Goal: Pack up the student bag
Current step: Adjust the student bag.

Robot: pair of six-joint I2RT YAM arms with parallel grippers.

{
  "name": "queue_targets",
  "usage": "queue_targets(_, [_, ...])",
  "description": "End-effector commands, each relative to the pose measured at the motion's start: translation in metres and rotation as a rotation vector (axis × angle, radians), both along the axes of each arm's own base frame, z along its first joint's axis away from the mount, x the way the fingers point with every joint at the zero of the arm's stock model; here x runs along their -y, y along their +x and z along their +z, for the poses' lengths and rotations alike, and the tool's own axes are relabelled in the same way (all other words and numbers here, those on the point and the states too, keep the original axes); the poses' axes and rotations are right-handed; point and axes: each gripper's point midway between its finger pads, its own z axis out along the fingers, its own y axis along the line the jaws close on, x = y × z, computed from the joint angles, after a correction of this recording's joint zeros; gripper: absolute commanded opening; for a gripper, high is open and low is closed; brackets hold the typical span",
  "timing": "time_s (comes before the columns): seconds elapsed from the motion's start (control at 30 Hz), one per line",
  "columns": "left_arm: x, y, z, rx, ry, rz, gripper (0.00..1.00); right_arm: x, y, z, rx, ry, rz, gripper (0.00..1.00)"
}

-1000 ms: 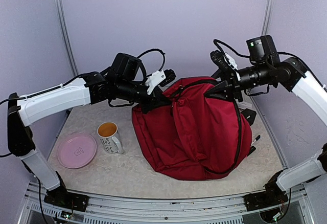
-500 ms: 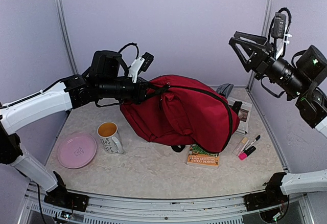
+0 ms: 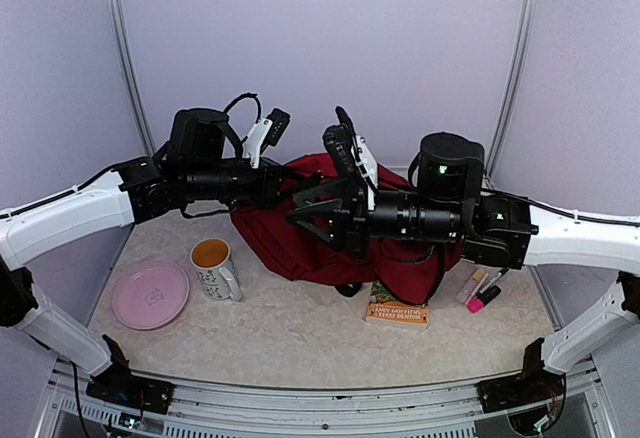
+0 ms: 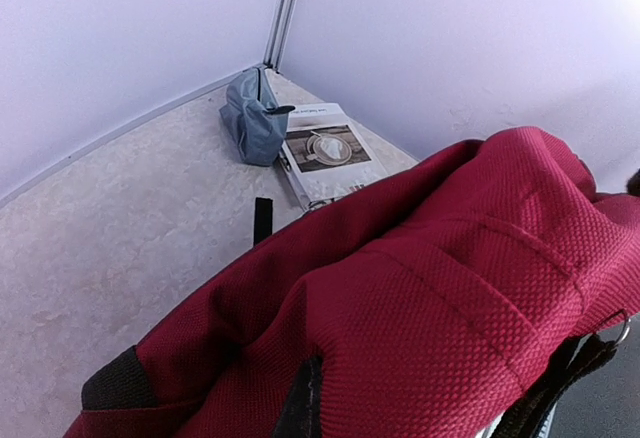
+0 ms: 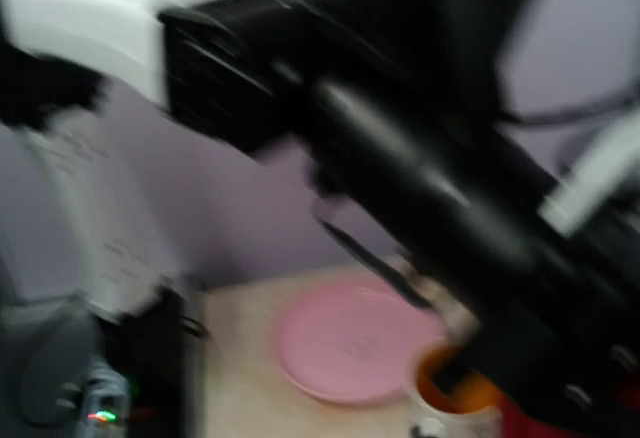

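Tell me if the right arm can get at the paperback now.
Probably yes: the paperback lies only partly under the student bag's front edge; the right hand hovers above the bag and would have to draw back.

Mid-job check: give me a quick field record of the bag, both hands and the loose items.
student bag: red, top edge pulled up toward the left arm
left hand: shut on the bag's top
right hand: open, empty, above the bag
outside bag: mug, pink plate, book, markers, grey pouch, booklet
right wrist view: blurred
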Motion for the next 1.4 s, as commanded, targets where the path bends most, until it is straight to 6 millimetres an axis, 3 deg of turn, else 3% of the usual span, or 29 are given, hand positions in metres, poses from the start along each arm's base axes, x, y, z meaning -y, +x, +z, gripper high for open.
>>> queue_targets(0.0, [-0.002, -0.011, 0.049, 0.104, -0.126, -0.045, 0.0, 0.03, 0.024, 0.01, 0.122, 0.037, -0.205, 0.4])
queue_targets(0.17, [-0.004, -0.028, 0.061, 0.146, -0.167, -0.119, 0.0, 0.071, 0.066, -0.016, 0.156, -0.043, -0.515, 0.36])
queue_targets(0.27, [0.005, -0.052, 0.066, 0.176, -0.19, -0.243, 0.0, 0.088, 0.09, -0.034, 0.147, -0.125, -0.631, 0.33])
queue_targets(0.47, [0.026, -0.095, 0.067, 0.147, -0.234, -0.472, 0.0, 0.11, 0.131, -0.018, 0.146, -0.132, -0.719, 0.32])
queue_targets(0.63, [0.024, -0.098, 0.076, 0.108, -0.3, -0.509, 0.0, 0.108, 0.151, -0.001, 0.151, -0.142, -0.678, 0.33])
queue_targets(0.77, [0.02, -0.066, 0.065, 0.068, -0.288, -0.368, 0.0, 0.086, 0.139, -0.017, 0.106, -0.18, -0.503, 0.36])
queue_targets(0.9, [0.015, -0.036, 0.042, 0.025, -0.244, -0.248, 0.0, 0.067, 0.097, -0.021, 0.032, -0.14, -0.24, 0.34])
queue_targets(1.0, [0.016, -0.034, 0.041, 0.017, -0.245, -0.251, 0.0, 0.066, 0.082, -0.013, -0.009, -0.093, -0.17, 0.32])
queue_targets(1.13, [0.016, -0.033, 0.038, 0.035, -0.227, -0.244, 0.0, 0.07, 0.086, -0.011, -0.021, -0.088, -0.217, 0.28])
queue_targets(1.3, [0.016, -0.034, 0.037, 0.043, -0.219, -0.249, 0.0, 0.058, 0.07, -0.015, 0.196, -0.159, -0.259, 0.29])
queue_targets(1.37, [0.016, -0.034, 0.038, 0.048, -0.216, -0.25, 0.0, 0.062, 0.067, -0.016, 0.319, -0.189, -0.289, 0.3])
